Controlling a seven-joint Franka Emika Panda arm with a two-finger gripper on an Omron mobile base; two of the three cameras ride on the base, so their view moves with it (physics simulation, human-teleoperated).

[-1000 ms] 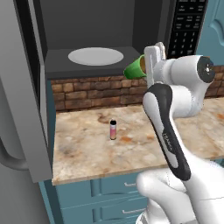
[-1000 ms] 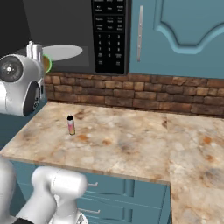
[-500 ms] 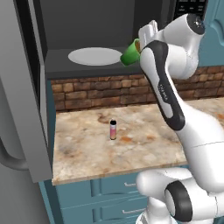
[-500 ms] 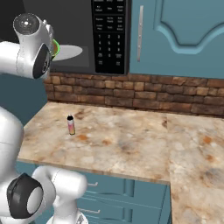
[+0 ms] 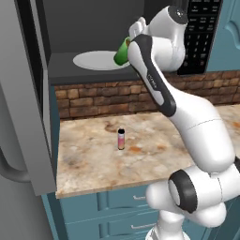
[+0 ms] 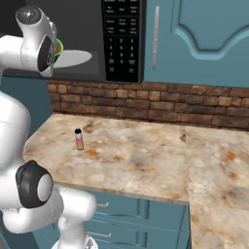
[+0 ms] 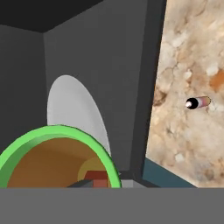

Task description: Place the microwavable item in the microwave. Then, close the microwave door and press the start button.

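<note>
**Mia:** Where is the green cup (image 5: 122, 50) right now?

**Sam:** It is up at the mouth of the microwave (image 5: 89, 28). In the left base view the cup sits at about 3 o'clock from the white plate (image 5: 96, 60), right at the plate's edge. I think it is not set down yet, and it looks tipped.

**Mia:** Is the gripper (image 7: 97, 181) holding it?

**Sam:** Yes. Its fingers are squeezed in narrow on the cup. In the hand view the green rim and the brown drink sit right at the fingertips.

**Mia:** What could go wrong?

**Sam:** The drink could spill. The cup is leaning, so a quick move might slop brown liquid onto the plate.

**Mia:** Anything else?

**Sam:** The big white arm is close to the keypad panel (image 5: 199, 33) at 3 o'clock of the opening. If it swings that way, it may bump the wall or the buttons.

**Mia:** And if it lets go too soon?

**Sam:** Then the cup could land on the plate's edge and tip over. It may even roll out onto the counter (image 5: 89, 159), near the pink bottle (image 5: 121, 139) down at 6 o'clock.

**Mia:** What about the door (image 5: 23, 93)?

**Sam:** It stands wide open at 9 o'clock. It can't be shut until the arm is out, or it would hit the arm.
</note>
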